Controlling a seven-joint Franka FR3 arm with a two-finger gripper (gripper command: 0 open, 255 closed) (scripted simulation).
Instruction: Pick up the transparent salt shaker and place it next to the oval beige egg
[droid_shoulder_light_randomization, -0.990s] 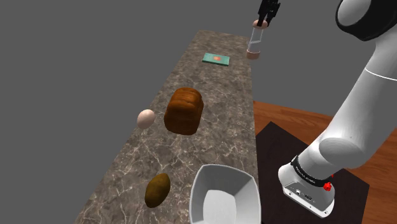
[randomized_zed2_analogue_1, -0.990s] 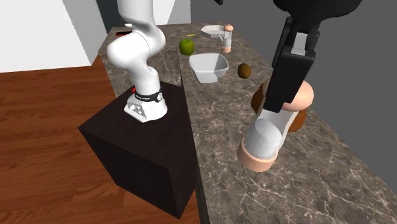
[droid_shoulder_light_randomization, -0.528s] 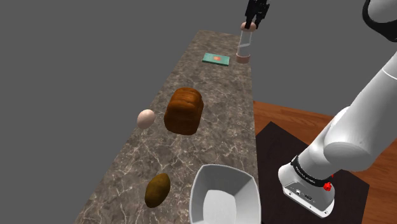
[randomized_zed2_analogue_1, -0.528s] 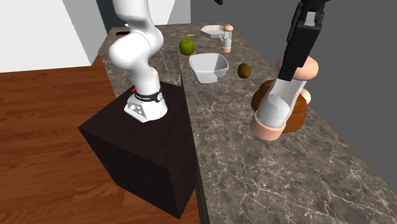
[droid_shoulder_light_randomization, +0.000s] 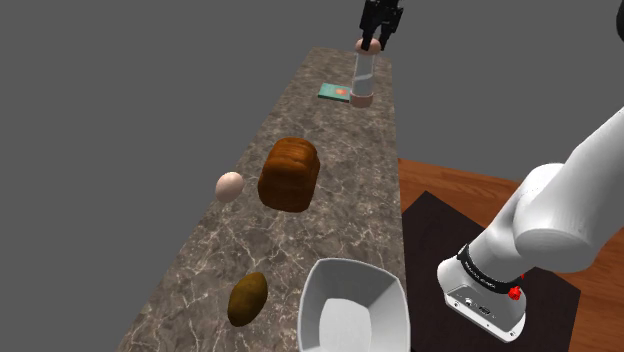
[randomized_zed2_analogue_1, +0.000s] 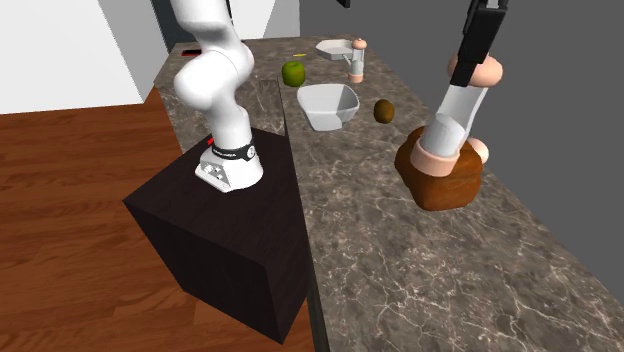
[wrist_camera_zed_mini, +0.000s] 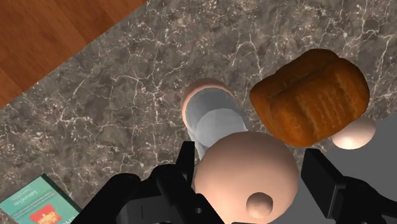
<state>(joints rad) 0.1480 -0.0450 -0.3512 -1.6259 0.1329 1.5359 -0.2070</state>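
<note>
The salt shaker, a clear tube with a pinkish cap and base, hangs in the air above the counter, clamped at its cap between the 2 fingers of the end effector. In the second exterior view its base sits in front of the brown loaf, and it leans a little off vertical. The egg lies just beside the loaf on the shoulder view's left, close to the counter's edge there, so the loaf stands between the shaker and its goal. The step in hand looks like the carry. To do it well, the base should stay higher than the loaf's top as it crosses, or the path should swing round the loaf's end. The descent should aim at bare stone near the egg without touching it, since an egg rolls at a nudge and the edge is close. Because the grip is only on the cap, a slow, upright lowering and letting go once the base rests flat seem wise.
</note>
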